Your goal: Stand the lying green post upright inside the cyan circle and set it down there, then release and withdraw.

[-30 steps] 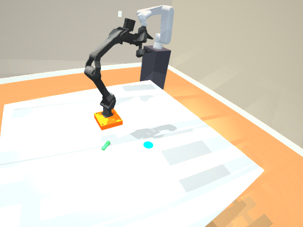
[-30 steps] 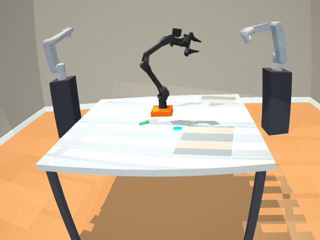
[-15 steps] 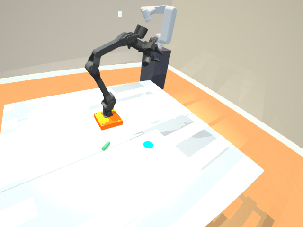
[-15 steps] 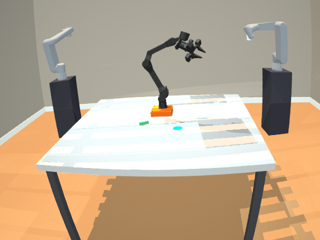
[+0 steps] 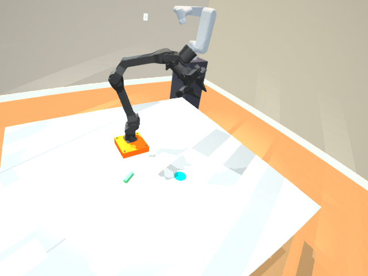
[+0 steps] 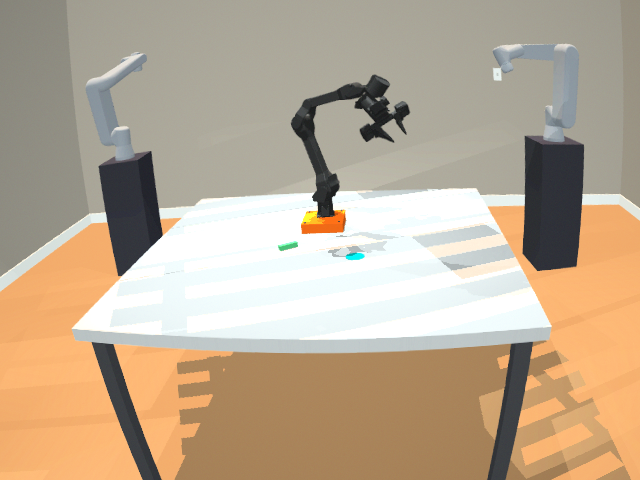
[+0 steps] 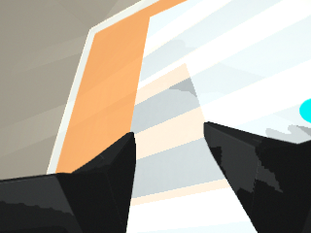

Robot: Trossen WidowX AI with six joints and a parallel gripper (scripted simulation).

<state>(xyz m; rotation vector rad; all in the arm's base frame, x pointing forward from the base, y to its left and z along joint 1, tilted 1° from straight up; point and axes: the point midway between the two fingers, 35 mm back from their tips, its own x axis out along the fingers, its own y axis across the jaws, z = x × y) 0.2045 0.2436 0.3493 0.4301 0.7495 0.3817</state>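
Pincer, half apart and gripping nothing, hangs above white table, orange floor.

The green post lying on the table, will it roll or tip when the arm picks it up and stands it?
The green post looks flat-sided and blocky, so it probably won't roll. It seems rigid and small, likely light. It's long and slim, so stood on end in the cyan circle it may tip easily. The pincer hangs open, high above.
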